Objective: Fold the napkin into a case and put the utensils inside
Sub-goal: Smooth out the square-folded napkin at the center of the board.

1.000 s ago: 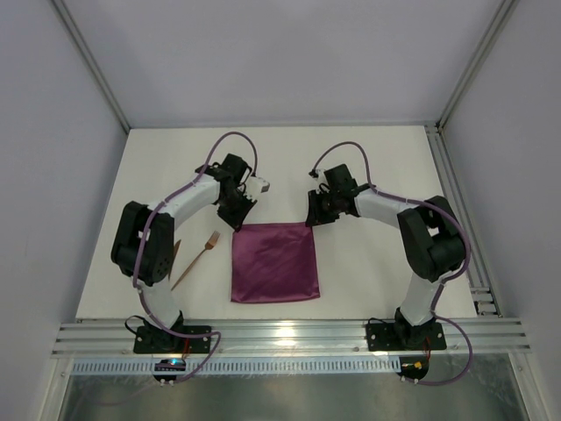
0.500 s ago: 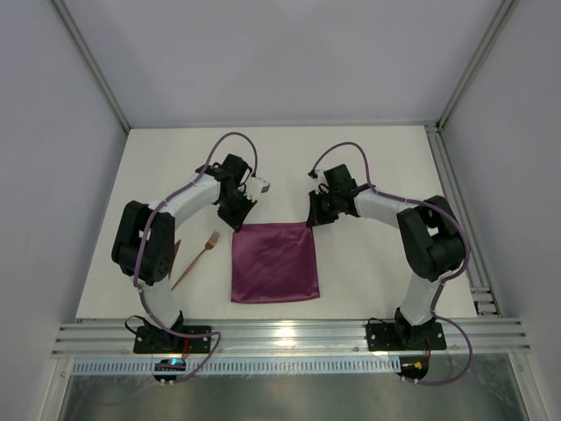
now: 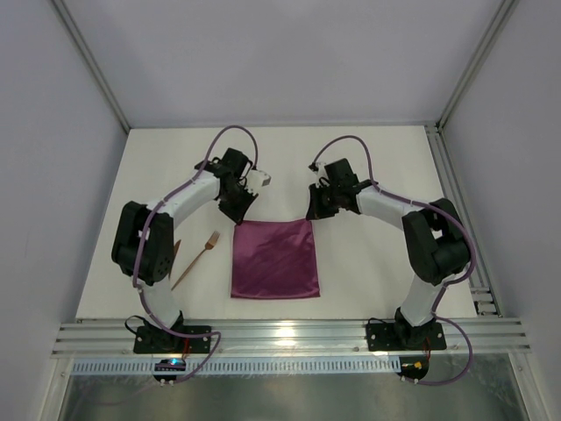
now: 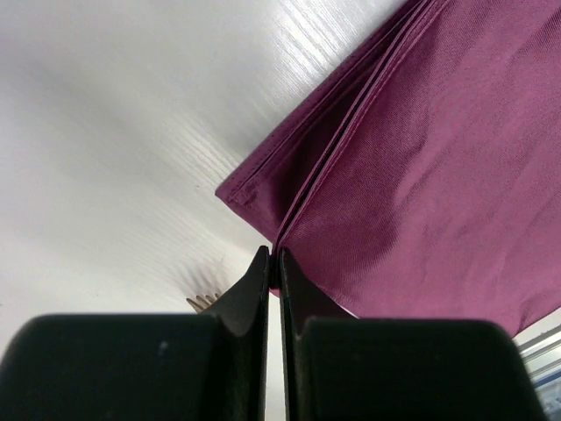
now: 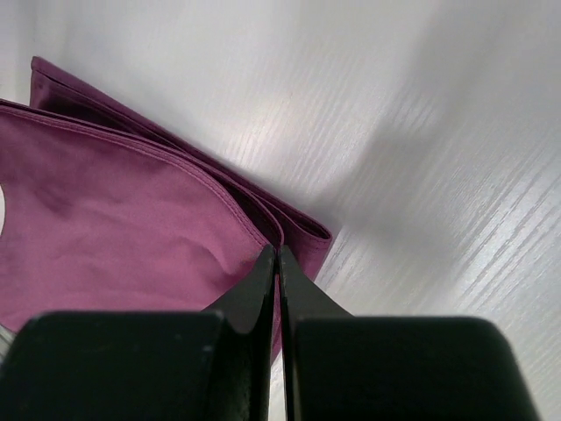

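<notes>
The plum-purple napkin [image 3: 273, 260] lies folded in a layered square between the two arms. My left gripper [image 3: 238, 216] is shut on the top layer at the napkin's far left corner; the left wrist view shows the cloth [image 4: 421, 175] pinched at the tips [image 4: 273, 260]. At the far right corner my right gripper [image 3: 311, 214] is shut on the upper layer too, with the cloth [image 5: 105, 228] caught between its tips [image 5: 277, 254]. The utensils lie left of the napkin: a copper fork [image 3: 207, 246] and a slim piece [image 3: 183, 274] partly under the left arm. Fork tines [image 4: 203, 303] peek out beside the left finger.
The white table [image 3: 368, 272] ends in a metal rail [image 3: 289, 337] at the near edge. Grey walls enclose the back and both sides. The left arm's elbow [image 3: 140, 241] hangs over the table just left of the utensils.
The right gripper has shut on the napkin's far right corner. Both grippers have shifted slightly away from the bases, and the napkin's far edge has moved with them.
</notes>
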Robot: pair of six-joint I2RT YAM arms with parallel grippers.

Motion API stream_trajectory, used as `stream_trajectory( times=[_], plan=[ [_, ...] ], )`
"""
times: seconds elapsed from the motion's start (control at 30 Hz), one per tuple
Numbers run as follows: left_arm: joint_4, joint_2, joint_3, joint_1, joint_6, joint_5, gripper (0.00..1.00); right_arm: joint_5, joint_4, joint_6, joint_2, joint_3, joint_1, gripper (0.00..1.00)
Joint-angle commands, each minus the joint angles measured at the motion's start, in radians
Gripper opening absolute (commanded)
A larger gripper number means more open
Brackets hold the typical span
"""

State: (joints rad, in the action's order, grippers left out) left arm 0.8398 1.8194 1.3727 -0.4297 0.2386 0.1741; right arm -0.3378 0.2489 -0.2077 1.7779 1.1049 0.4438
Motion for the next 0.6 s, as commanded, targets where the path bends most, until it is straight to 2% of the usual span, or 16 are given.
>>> stream_trajectory(
  times=[0.0,0.3,0.57],
  plan=[
    [-0.025,-0.023,0.039,0.006,-0.01,-0.021,0.0,0.029,0.009,0.011,-0.023,0.052,0.004,0.03],
    [-0.054,0.04,0.025,0.02,0.005,-0.079,0.0,0.056,-0.019,-0.007,0.041,0.053,-0.022,0.03],
    [-0.053,0.095,0.019,0.022,0.016,-0.059,0.0,0.037,-0.033,-0.013,0.083,0.046,-0.024,0.03]
  ],
)
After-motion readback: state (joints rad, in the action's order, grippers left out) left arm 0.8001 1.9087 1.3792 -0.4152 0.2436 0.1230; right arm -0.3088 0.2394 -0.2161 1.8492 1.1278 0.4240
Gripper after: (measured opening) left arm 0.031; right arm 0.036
